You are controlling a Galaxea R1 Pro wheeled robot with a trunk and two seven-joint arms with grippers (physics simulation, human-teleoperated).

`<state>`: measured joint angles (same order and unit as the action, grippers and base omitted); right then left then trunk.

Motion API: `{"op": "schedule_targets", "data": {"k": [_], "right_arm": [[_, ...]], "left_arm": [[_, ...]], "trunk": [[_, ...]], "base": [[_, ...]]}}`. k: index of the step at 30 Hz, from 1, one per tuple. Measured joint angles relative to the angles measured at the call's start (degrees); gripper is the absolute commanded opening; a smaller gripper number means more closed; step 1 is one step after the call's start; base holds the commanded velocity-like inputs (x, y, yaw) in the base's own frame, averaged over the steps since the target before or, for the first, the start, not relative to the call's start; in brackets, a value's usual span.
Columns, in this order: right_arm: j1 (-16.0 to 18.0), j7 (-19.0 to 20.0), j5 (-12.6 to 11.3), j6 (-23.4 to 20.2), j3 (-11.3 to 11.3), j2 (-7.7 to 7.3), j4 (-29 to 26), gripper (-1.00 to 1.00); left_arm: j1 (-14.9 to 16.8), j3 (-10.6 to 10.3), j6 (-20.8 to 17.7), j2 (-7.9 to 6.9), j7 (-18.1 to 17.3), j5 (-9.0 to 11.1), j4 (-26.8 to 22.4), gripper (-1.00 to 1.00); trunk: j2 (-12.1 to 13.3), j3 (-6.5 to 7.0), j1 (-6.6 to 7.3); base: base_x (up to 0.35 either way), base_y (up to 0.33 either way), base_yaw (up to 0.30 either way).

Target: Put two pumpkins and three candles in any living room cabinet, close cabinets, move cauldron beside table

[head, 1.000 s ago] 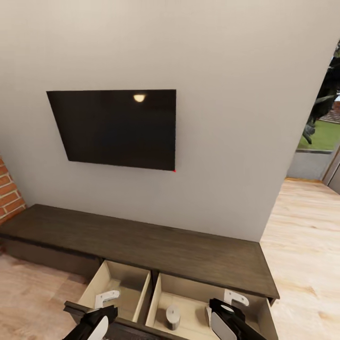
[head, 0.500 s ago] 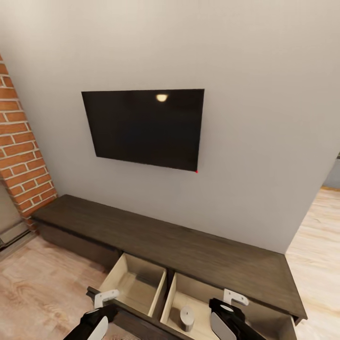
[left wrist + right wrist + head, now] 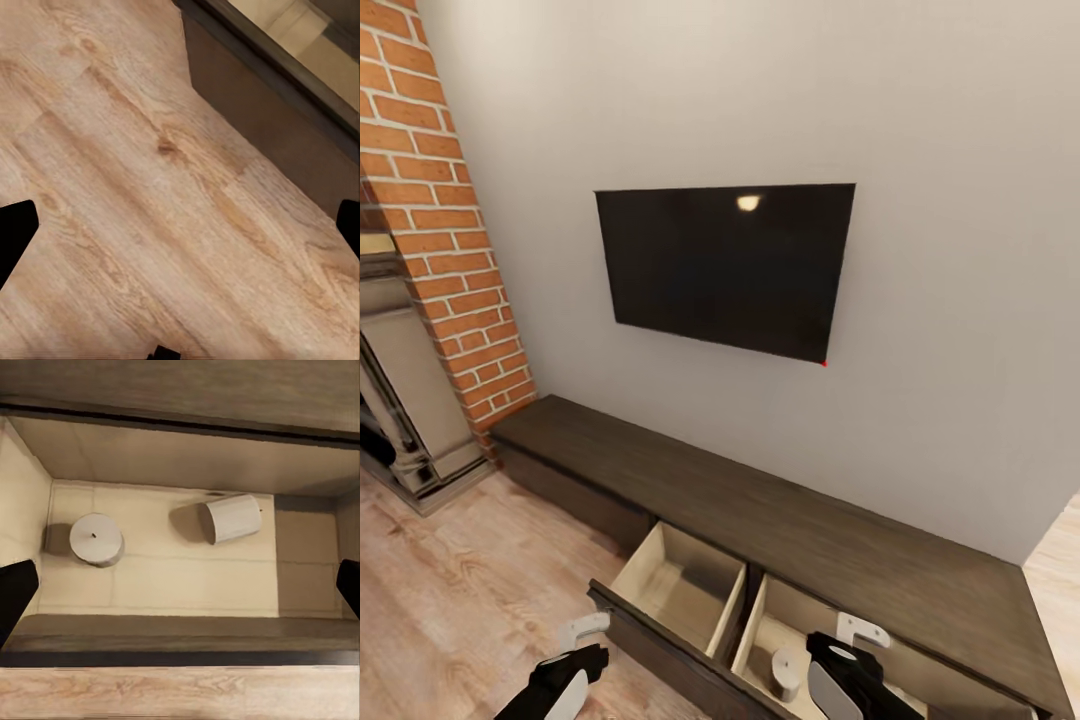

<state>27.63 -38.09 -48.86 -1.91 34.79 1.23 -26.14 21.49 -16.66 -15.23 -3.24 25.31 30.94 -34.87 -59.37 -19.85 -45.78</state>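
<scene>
A long, low dark-brown cabinet [image 3: 780,520] runs along a pale wall beneath a wall-mounted black television [image 3: 728,265], with two of its pull-out drawers standing open toward the camera. The left drawer [image 3: 678,580] shows a bare beige floor in the head view; the right drawer [image 3: 800,640] holds a grey-beige candle [image 3: 786,672] standing upright near its left wall.

The right wrist view looks straight down into that right compartment — the upright candle [image 3: 96,538] sits close to one side wall, and a second candle [image 3: 232,517] lies tipped on its side, well apart from the first and nearer the back wall. Both rest on the pale drawer bottom, touching nothing but the floor.

The right gripper [image 3: 180,585] hangs above this drawer, its dark fingertips [image 3: 15,592] spread to the edges of the frame and holding nothing. The left gripper [image 3: 180,225] hovers over light wooden flooring [image 3: 150,210] just in front of the left drawer's dark front panel [image 3: 277,127], fingers likewise wide apart and empty.

At far left a red brick column [image 3: 445,200] rises beside a grey fireplace surround [image 3: 405,400].
</scene>
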Motion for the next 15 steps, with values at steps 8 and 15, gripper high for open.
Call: {"op": "schedule_targets", "data": {"k": [8, 15], "right_arm": [[0.0, -0.1, 0.0, 0.0, 0.0, 0.0, 0.0, 1.0], [0.0, -0.1, 0.1, 0.0, 0.0, -0.03, 0.0, 1.0]], "left_arm": [[0.0, 0.0, 0.0, -0.01, 0.0, 0.0, 0.0, 1.0], [-0.1, 0.0, 0.0, -0.01, 0.0, 0.0, 0.0, 1.0]], "trunk": [[0.0, -0.46, 0.01], [0.0, -0.74, 0.01]], "base": [[-0.009, 0.006, 0.22], [0.0, 0.0, 0.242]]}}
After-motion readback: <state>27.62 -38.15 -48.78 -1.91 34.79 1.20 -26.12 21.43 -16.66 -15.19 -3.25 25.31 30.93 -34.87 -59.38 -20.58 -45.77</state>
